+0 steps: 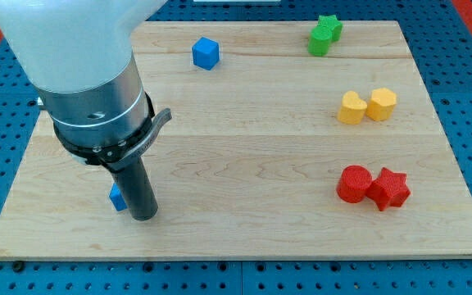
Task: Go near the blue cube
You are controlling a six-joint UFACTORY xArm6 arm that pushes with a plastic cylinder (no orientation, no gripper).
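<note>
Open board between my tip (143,216) and blue cube (206,53); nothing blocking.

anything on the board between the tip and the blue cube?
Nothing visible. My tip sits near the view's bottom left, with a small blue block partly hidden beside the rod on its left. The blue cube is up near the view's top, and the wood between them is bare.

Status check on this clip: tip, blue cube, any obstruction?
My tip at board's lower left, beside a partly hidden blue block. Blue cube far off at the view's top. Nothing between them.
</note>
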